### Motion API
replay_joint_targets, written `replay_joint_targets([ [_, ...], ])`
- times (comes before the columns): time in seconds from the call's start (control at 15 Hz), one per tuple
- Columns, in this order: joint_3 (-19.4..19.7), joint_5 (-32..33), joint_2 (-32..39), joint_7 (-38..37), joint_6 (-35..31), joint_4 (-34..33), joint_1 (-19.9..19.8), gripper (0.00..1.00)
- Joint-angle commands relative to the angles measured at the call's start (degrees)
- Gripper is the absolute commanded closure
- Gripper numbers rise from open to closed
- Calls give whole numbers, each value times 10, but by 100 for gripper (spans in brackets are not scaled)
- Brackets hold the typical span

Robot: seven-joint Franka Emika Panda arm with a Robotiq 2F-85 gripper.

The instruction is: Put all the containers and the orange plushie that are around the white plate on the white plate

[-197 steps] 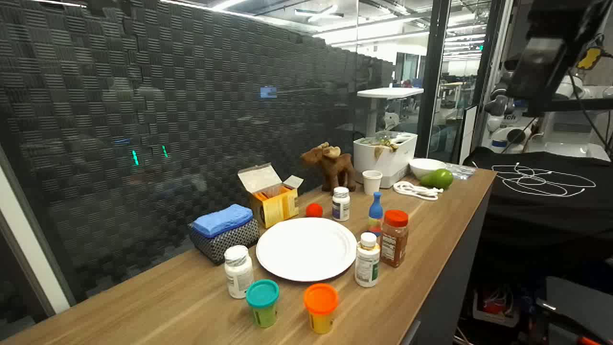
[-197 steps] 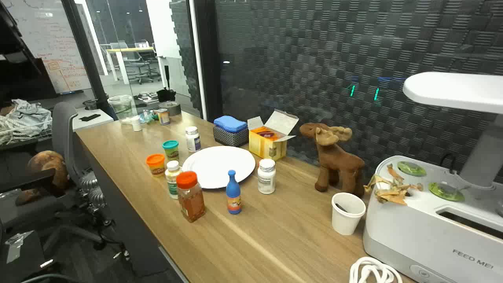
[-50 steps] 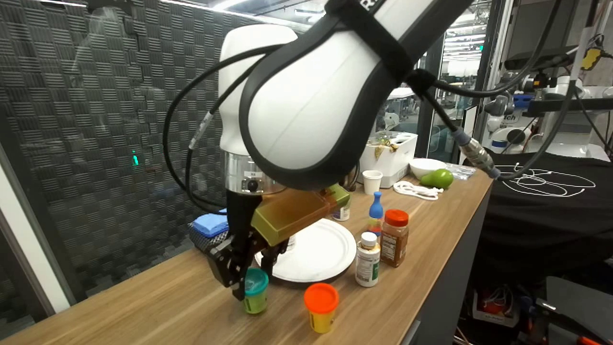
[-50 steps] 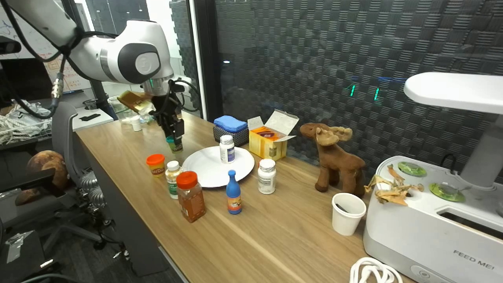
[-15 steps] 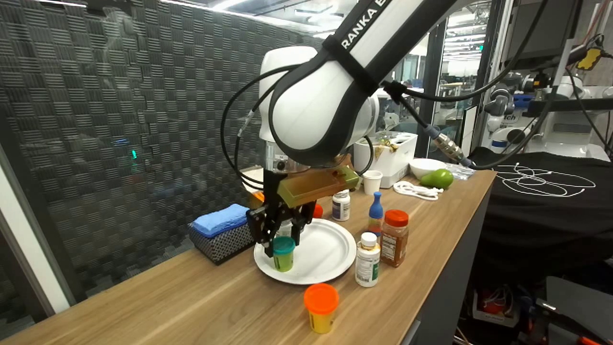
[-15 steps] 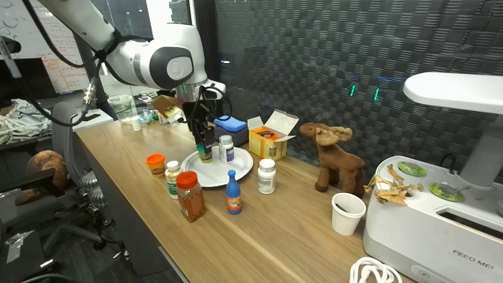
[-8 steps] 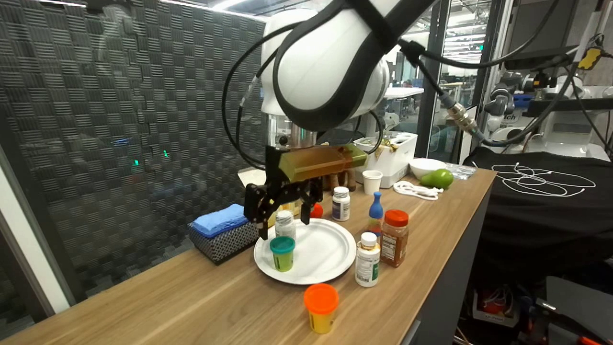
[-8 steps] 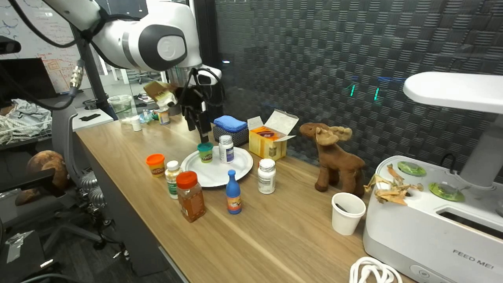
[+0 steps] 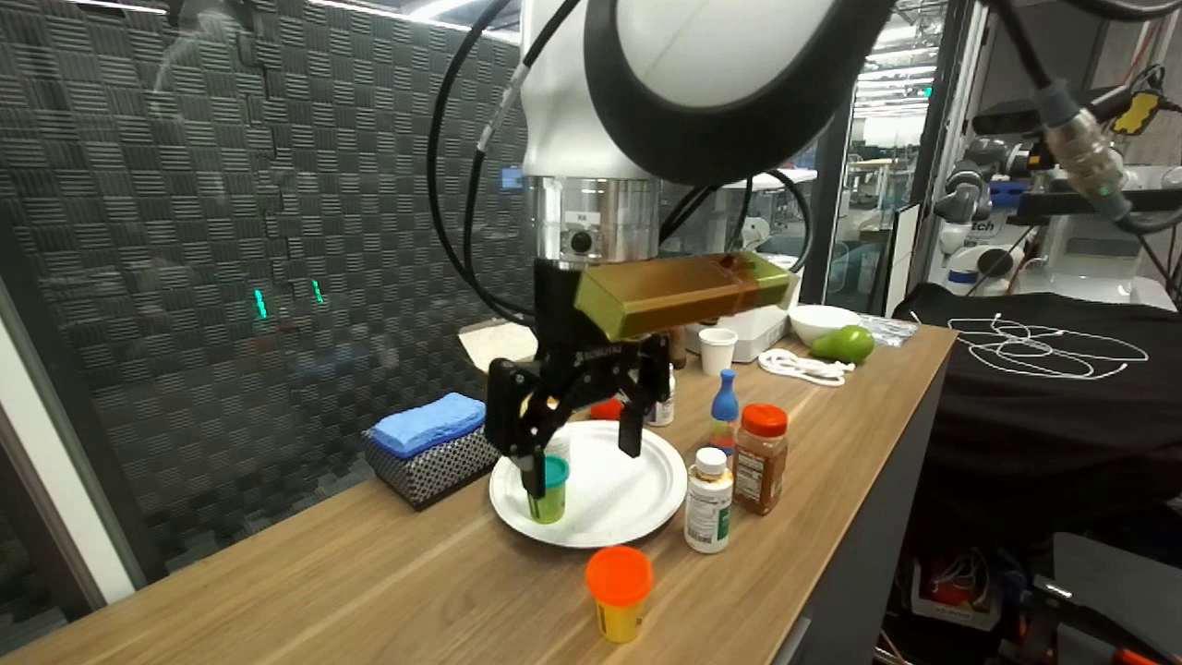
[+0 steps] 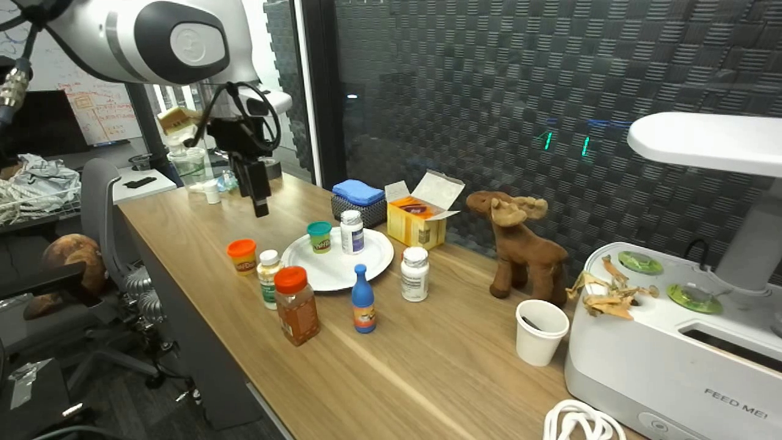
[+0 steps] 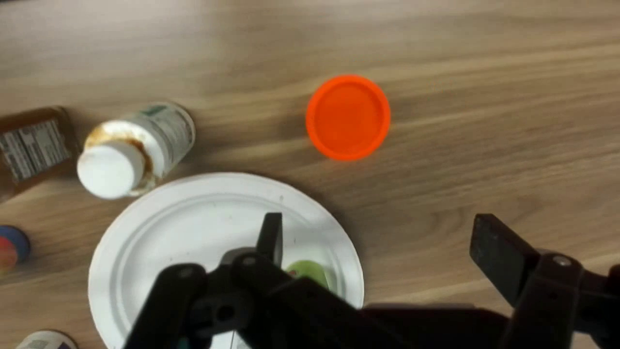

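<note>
My gripper (image 9: 582,459) is open and empty, raised above the table near the plate; its fingers stand wide apart in the wrist view (image 11: 380,237). The white plate (image 10: 324,275) holds a teal-lidded green tub (image 10: 321,243) and a white bottle (image 10: 352,237), both upright. An orange-lidded tub (image 11: 348,118) stands on the table, ahead of the fingers. Beside the plate stand a green-labelled white bottle (image 9: 708,508), a red-lidded jar (image 9: 762,466), a blue bottle (image 10: 363,305) and another white bottle (image 10: 415,278). A round red-orange thing (image 9: 607,409), perhaps the plushie, is partly hidden behind my gripper.
Behind the plate are a dark basket with a blue cloth (image 10: 358,194), an open yellow box (image 10: 416,226) and a brown moose toy (image 10: 525,244). A paper cup (image 10: 540,333) and a white planter (image 10: 660,360) stand farther along. A dark padded wall (image 10: 580,91) borders the table.
The white bottle and teal-lidded tub, on the table 13 seconds ago, are on the plate. My gripper has opened, let go of the tub, risen and moved off the plate toward the orange-lidded tub's side.
</note>
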State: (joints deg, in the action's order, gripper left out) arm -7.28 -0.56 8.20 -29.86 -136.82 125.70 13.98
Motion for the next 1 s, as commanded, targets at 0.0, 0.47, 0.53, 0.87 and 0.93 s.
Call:
replay_joint_targets([
  [0.0,-14,3,-36,5,18,55,1,0],
  [0.47,-29,-6,-10,99,0,68,-4,0],
  [0.53,-28,-8,-6,108,0,66,-5,0],
  [0.87,-30,-27,13,146,-5,58,-6,0],
  [0.93,-30,-28,18,148,-12,59,-7,0],
])
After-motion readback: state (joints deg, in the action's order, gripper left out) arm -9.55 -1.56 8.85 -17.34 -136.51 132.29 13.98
